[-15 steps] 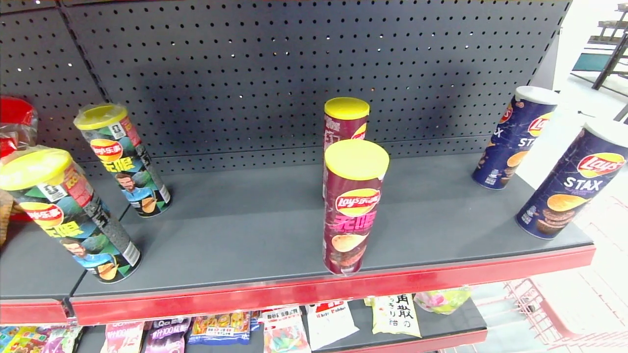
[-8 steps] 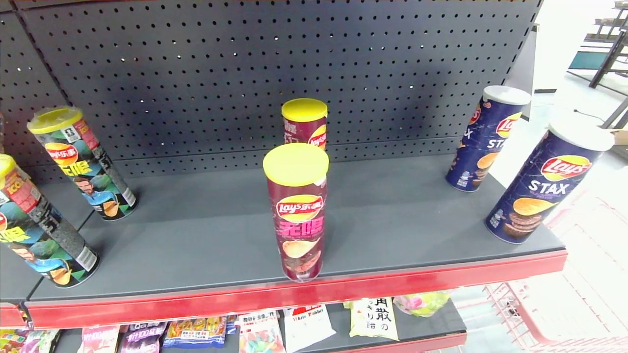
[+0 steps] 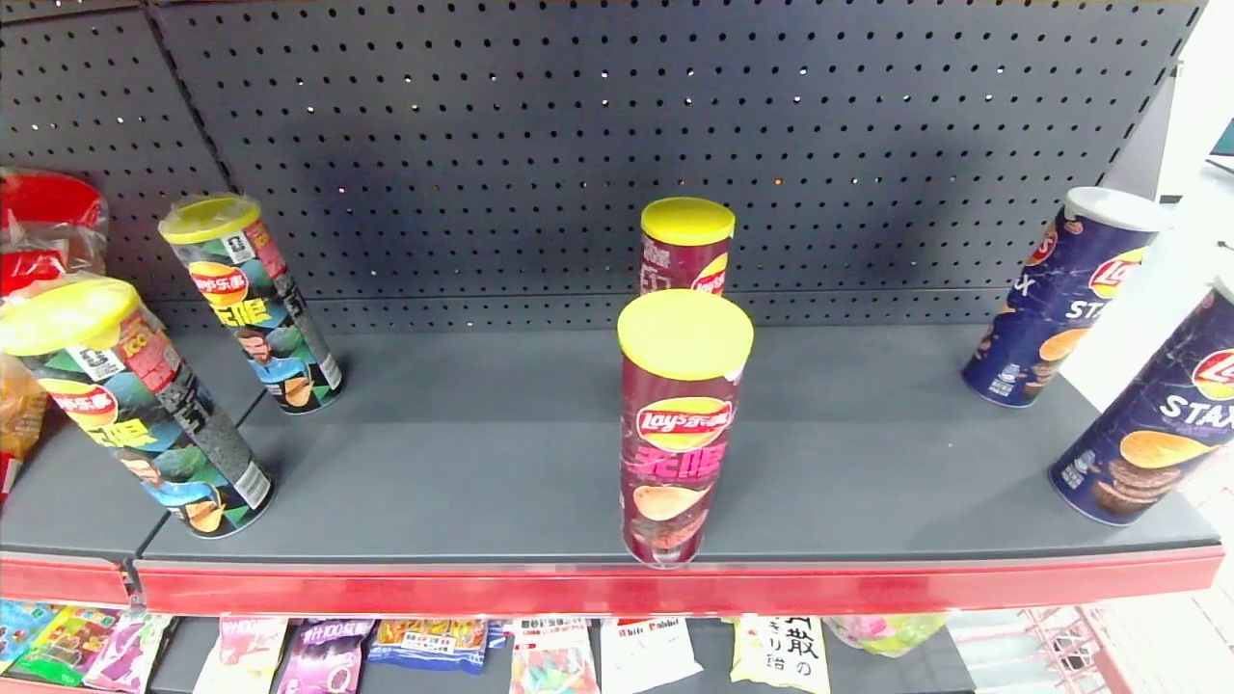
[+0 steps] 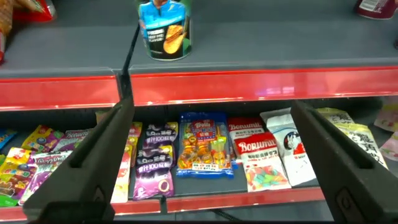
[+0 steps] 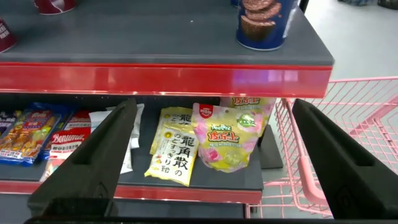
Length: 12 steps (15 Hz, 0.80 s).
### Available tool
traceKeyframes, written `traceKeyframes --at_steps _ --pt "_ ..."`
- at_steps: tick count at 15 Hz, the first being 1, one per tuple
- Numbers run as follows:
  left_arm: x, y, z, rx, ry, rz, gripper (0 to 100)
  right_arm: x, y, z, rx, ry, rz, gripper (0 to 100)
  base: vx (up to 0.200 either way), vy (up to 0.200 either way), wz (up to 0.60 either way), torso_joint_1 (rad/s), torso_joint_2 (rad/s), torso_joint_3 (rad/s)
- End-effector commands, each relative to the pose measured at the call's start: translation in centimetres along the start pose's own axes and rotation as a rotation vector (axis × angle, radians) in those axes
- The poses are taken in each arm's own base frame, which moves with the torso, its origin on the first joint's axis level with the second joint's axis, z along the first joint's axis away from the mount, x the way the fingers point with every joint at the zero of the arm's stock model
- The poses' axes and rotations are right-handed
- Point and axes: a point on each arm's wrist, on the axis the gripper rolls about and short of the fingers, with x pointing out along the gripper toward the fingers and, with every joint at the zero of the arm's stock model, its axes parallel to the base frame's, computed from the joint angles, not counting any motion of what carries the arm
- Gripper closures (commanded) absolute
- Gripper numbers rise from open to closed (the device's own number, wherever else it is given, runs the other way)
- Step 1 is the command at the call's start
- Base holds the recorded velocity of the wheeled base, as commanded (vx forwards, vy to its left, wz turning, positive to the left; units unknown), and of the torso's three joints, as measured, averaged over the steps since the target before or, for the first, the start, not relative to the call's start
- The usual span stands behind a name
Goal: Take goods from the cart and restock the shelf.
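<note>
View shifted, cans (image 3: 680, 434) unmoved on shelf (image 3: 463, 463), left end effector (image 4: 211, 104), right end effector (image 5: 214, 102) both wide

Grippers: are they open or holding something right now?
Left gripper: open, holding nothing.
Right gripper: open, holding nothing.

Chip cans (image 3: 684, 434) stand upright on the shelf (image 3: 482, 463), cart (image 5: 367, 99) apparently beside.

— We list the shelf (image 3: 463, 463): grey deck, red front edge. Pegboard (image 3: 482, 145): dark grey, dotted with holes.
— We add the maroon cans (image 3: 680, 453), yellow lids; navy cans (image 3: 1056, 308), white lids; teal-and-black geometric cans (image 3: 145, 424), yellow lids. Cart (image 5: 367, 93): pink wire.
</note>
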Motion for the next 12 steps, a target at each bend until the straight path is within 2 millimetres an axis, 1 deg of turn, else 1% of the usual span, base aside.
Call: traceKeyframes --at_steps 1,12 --pt "0.0 0.0 -0.02 -0.001 0.0 0.001 0 0.0 0.0 0.0 0.0 -0.001 0.0 0 0.0 0.0 0.0 0.0 0.0 0.0" --pt "0.0 0.0 -0.02 0.002 0.0 0.001 0 0.0 0.0 0.0 0.003 -0.001 0.0 0 0.0 0.0 0.0 0.0 0.0 0.0"
